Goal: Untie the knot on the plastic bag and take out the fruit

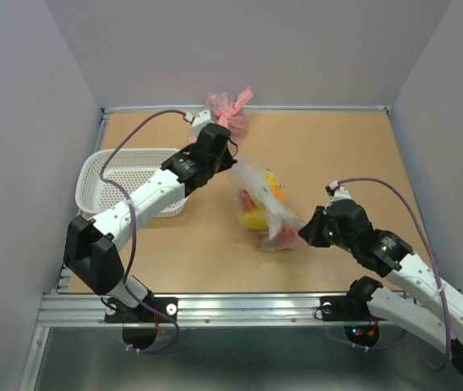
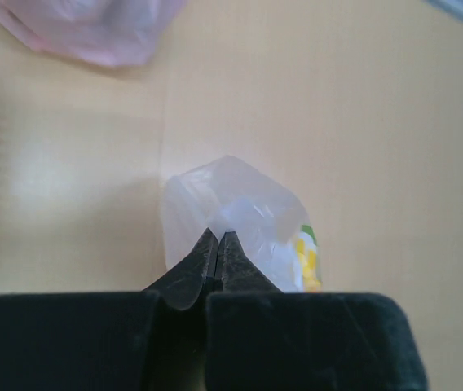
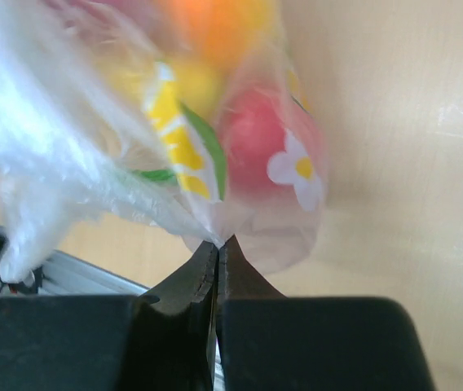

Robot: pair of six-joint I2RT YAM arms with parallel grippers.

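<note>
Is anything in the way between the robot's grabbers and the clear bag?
No, nothing visible. The left gripper and the right gripper are each shut on the bag, one at each end. Only the bag's plastic lies between them and the fruit inside.

Clear bag (image 1: 266,208): thin crinkly transparent plastic film, glossy, printed.
Pink bag (image 1: 227,110): thin translucent plastic film.
Basket (image 1: 146,159): white perforated plastic.
Table (image 1: 346,155): matt tan board.
Near rail (image 1: 231,305): ribbed bare metal.
</note>
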